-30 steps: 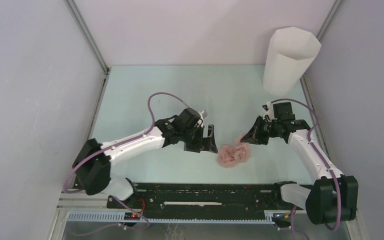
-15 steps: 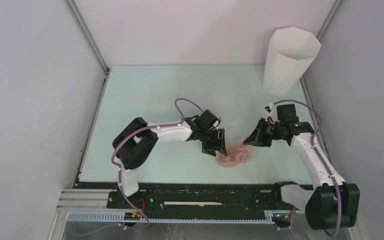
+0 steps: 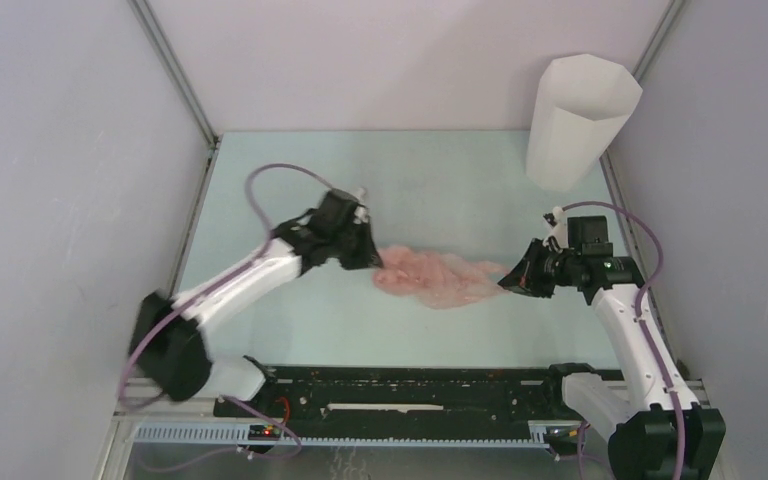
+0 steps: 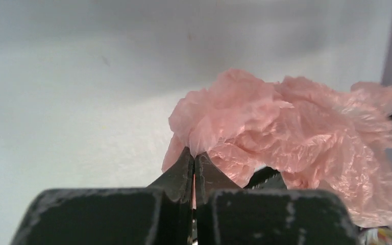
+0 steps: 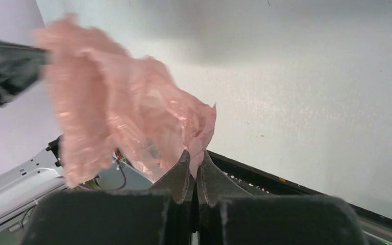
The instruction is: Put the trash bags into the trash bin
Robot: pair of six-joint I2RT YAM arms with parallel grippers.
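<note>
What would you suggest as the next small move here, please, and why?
I would probably raise both arms together and begin carrying the bag toward the bin. The left jaws and right jaws are each shut on one end, the bag is stretched between them, and the bin stands upright at the far right corner.

place: robot lab test cell | evidence: plain white walls (image 3: 60,200), aluminium corner struts (image 3: 175,75), pale table (image 3: 440,170), bolted arm rail (image 3: 410,385)

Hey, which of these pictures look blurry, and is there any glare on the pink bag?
Top view: even light, no glare, bag blurred. Left wrist view: bag crisp by the jaws, softer at its right edge. Right wrist view: bag's left half smeared, sharp only near the jaws.
</note>
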